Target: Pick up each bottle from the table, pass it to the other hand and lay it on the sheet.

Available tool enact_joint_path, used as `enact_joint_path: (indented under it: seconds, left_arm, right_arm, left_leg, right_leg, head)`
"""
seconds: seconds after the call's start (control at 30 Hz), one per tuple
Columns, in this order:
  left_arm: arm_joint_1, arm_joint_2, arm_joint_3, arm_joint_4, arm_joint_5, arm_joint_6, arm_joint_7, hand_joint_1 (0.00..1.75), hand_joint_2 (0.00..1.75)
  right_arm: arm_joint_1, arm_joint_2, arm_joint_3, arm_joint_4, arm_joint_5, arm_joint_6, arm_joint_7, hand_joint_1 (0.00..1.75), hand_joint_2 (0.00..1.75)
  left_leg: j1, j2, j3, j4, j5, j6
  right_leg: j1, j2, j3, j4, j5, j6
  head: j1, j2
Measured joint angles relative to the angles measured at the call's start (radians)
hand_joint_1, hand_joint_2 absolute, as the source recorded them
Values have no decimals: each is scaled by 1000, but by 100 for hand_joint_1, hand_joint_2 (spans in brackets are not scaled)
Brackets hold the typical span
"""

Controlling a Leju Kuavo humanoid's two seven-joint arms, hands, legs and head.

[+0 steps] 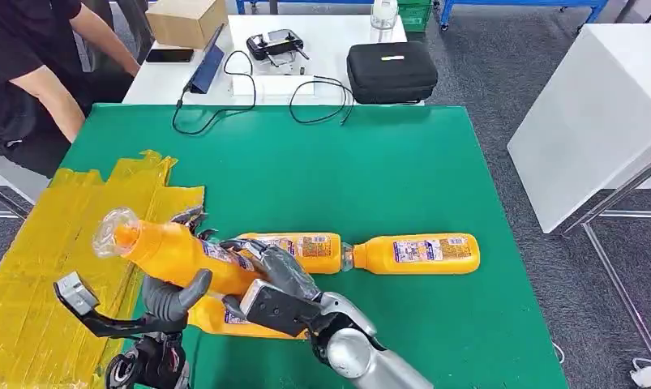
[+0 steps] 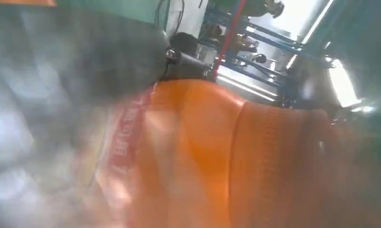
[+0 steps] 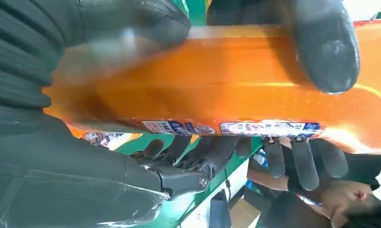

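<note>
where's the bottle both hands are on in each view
Head view: held bottle, lower left, above the yellow sheet's edge.
Left wrist view: blurred orange mass across the lower frame.
Right wrist view: orange band across the middle.
Shared landmark: green table, also.

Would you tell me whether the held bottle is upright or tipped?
Tipped: the held bottle lies slanted, neck toward the sheet, between both hands.

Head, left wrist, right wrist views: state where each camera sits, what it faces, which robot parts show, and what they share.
Head: high on the body, facing down at the green table; both hands grip the raised bottle.
Left wrist: behind the left hand, bottle blurred close.
Right wrist: behind the right hand, fingers around the bottle.
Shared: that bottle.
</note>
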Motion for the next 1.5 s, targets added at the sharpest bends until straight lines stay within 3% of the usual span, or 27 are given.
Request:
enact_joint_path:
  seconds: [0.33,0.37,0.4,0.7,0.73,0.93,1.23,1.37,1.5]
  left_arm:
    - [0,0,6,0,0,-8,-5,175,175]
    - [0,0,7,0,0,-12,-5,175,175]
    - [0,0,7,0,0,-12,-6,175,175]
    - [-4,2,12,0,-87,52,-37,175,175]
    - [-4,2,13,0,-87,52,-37,175,175]
    - [-7,3,17,-1,-177,114,-62,175,175]
    - [-83,103,126,11,-913,571,-98,175,175]
    - [-111,166,162,52,-1271,827,-45,175,175]
    - [-123,204,174,77,-1356,888,-22,175,175]
  right_arm:
    - [0,0,5,3,0,0,0,175,175]
    - [0,0,5,3,0,0,0,16,175]
    - [0,0,4,3,0,0,0,0,175]
    - [31,-6,6,3,5,-27,-15,0,175]
    - [31,-6,6,3,5,-27,-15,0,0]
    - [39,-8,5,-1,0,-41,-15,0,0]
    - [136,-54,-78,-137,-3,-50,-15,0,0]
    - [154,-78,-102,-181,-16,-37,-11,0,0]
    - [159,-95,-108,-196,-19,-37,-11,0,0]
  left_leg:
    - [0,0,0,0,0,0]
    - [0,0,0,0,0,0]
    - [0,0,0,0,0,0]
    - [0,0,0,0,0,0]
    - [0,0,0,0,0,0]
    - [0,0,0,0,0,0]
    - [1,0,0,0,0,0]
    - [1,0,0,0,0,0]
    - [0,0,0,0,0,0]
  right_leg:
    - [0,0,0,0,0,0]
    - [0,0,0,0,0,0]
    - [0,0,0,0,0,0]
    - [0,0,-1,0,0,0]
    - [0,0,-1,0,0,0]
    - [0,0,-1,0,0,0]
    - [0,0,-1,0,0,0]
    - [0,0,-1,0,0,0]
    - [0,0,-1,0,0,0]
  head:
    - [0,0]
    - [0,0]
    - [0,0]
    - [0,0]
    - [0,0]
    - [0,0]
    - [0,0]
    - [0,0]
    - [0,0]
